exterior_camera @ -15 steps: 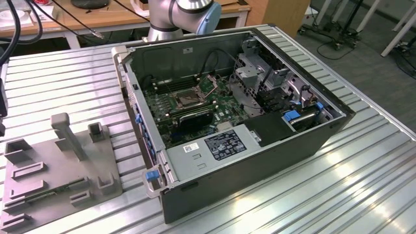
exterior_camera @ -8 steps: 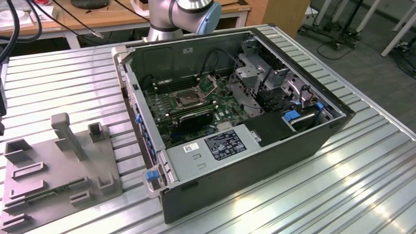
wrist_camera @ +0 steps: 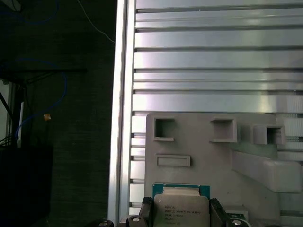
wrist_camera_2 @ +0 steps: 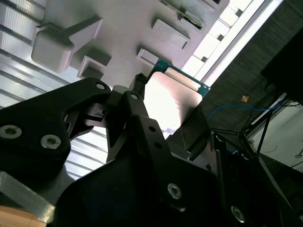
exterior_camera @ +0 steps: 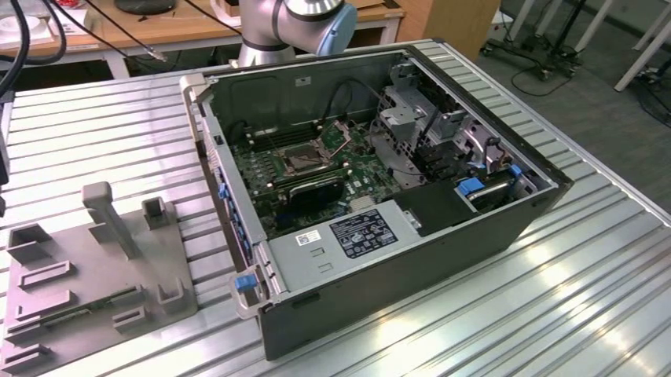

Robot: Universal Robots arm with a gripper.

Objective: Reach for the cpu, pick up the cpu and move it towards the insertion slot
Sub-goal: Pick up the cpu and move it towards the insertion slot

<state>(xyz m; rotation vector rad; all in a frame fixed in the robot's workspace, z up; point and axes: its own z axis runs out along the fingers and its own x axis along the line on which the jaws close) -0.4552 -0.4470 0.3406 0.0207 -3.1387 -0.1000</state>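
First wrist view: gripper (wrist_camera: 181, 211) pinching cpu (wrist_camera: 181, 202) by 2 edges, wrist aimed down over grey tray (wrist_camera: 199, 147).

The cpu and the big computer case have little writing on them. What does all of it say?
The cpu: lines of dark print on its silvery face, in the first wrist view, too small to read.
White label on the computer case, exterior view: barcode and print, too blurred to read.
Black label beside it: pale print, too small to read.
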